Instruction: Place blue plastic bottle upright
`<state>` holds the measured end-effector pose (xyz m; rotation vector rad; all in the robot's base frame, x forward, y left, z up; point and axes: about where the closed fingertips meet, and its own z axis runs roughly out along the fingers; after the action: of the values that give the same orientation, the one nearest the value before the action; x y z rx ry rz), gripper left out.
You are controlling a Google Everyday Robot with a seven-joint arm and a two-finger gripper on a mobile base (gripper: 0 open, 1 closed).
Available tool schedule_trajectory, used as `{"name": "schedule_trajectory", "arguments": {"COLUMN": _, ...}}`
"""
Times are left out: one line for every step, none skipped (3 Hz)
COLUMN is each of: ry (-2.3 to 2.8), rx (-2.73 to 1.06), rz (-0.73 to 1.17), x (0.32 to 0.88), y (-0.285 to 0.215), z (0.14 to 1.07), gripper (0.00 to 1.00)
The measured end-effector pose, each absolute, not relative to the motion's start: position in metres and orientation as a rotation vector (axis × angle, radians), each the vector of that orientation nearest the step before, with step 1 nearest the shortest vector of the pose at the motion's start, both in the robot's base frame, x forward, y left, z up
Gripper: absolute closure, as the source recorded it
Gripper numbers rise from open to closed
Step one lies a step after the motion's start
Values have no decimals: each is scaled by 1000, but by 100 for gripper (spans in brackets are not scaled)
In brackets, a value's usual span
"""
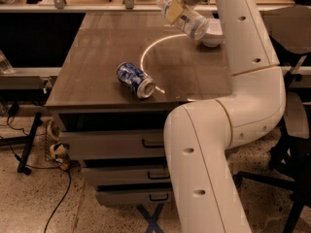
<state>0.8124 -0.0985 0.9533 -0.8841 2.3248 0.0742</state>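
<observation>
The arm [252, 47] is raised along the right edge of the desk [97, 57] and bent over toward its far right corner, where the gripper [177, 8] is held above the surface. The fingers [172, 12] are clamped on the blue plastic bottle [190, 23], which is carried near the far edge. The bottle's long axis is slanted: the white cap is pointed up and far-left, the base down and right. A white bowl [215, 34] is seen just behind the base, by the right edge. A blue-and-white can [135, 80] is laid on its side near the front edge, well apart from the bottle.
</observation>
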Motion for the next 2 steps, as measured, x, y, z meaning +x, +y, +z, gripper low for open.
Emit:
{"name": "schedule_trajectory", "arguments": {"ry": 2386, "rx": -853, "rz": 54, "x": 794, "y": -105, "z": 965, "gripper": 100}}
{"name": "schedule_trajectory", "arguments": {"ry": 2422, "rx": -803, "rz": 34, "x": 782, "y": -109, "z": 979, "gripper": 100}}
